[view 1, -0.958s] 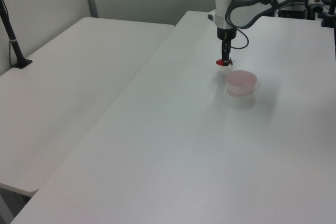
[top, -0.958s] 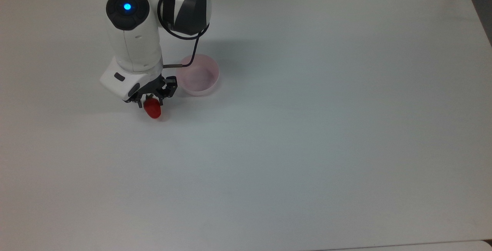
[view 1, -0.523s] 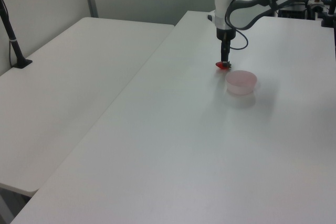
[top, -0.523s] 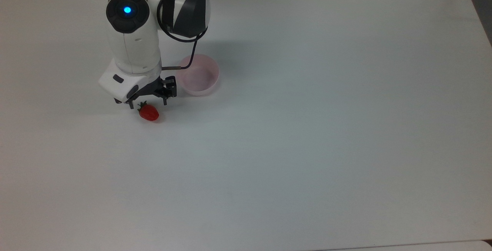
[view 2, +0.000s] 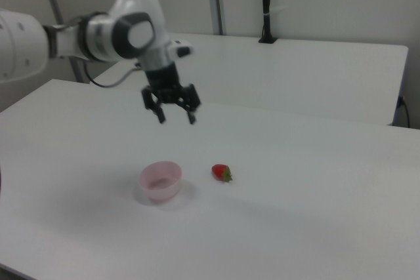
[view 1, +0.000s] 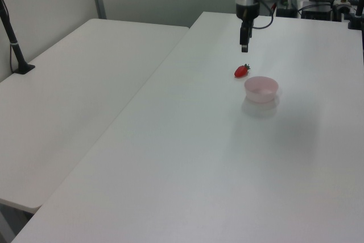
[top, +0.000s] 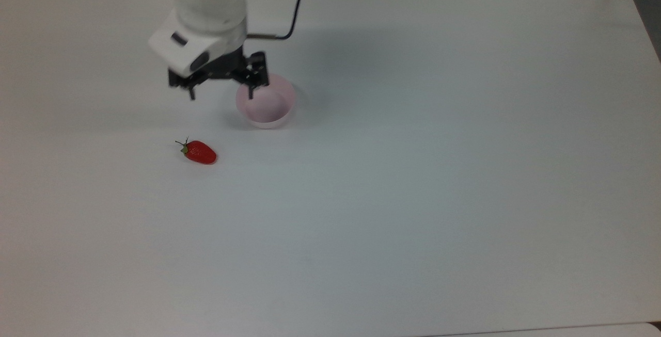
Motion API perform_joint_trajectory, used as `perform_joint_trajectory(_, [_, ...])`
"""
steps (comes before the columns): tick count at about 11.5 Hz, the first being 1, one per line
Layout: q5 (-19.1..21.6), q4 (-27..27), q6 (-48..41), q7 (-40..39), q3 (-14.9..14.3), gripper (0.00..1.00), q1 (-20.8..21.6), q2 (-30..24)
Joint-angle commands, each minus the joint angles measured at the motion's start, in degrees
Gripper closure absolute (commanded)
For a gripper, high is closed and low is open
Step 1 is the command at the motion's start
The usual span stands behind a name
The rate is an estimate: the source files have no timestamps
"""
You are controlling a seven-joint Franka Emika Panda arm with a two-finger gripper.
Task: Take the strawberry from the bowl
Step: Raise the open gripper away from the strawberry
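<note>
Top view: the gripper [top: 222,89] hangs spread and empty, partly over the bowl [top: 266,110]; the strawberry [top: 199,152] lies on the table [top: 413,172] at the bowl's 8 o'clock; left view: strawberry [view 1: 242,71] just beside bowl [view 1: 261,89], gripper [view 1: 244,42] above; right view: fingers [view 2: 191,115] apart, strawberry [view 2: 221,172] at the bowl's [view 2: 161,181] 3 o'clock.

The top view looks steeply down on the tabletop [top: 413,172]. The left view and the right view look obliquely from opposite sides, farther away. All three share the bowl [top: 266,106] area.
</note>
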Motion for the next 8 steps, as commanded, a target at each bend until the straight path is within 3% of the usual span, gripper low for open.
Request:
perform_joint_trajectory(1, [0.52,-1.78,-9.31,11.23,-0.3,0.0,5.55,-8.88])
perform_joint_trajectory(3, [5.42,-2.65,-13.72,14.69,-0.39,0.0,6.54,-14.06])
perform_joint_trajectory(8, [5.45,-2.66,-15.67,14.69,-0.91,0.0,6.27,-14.53])
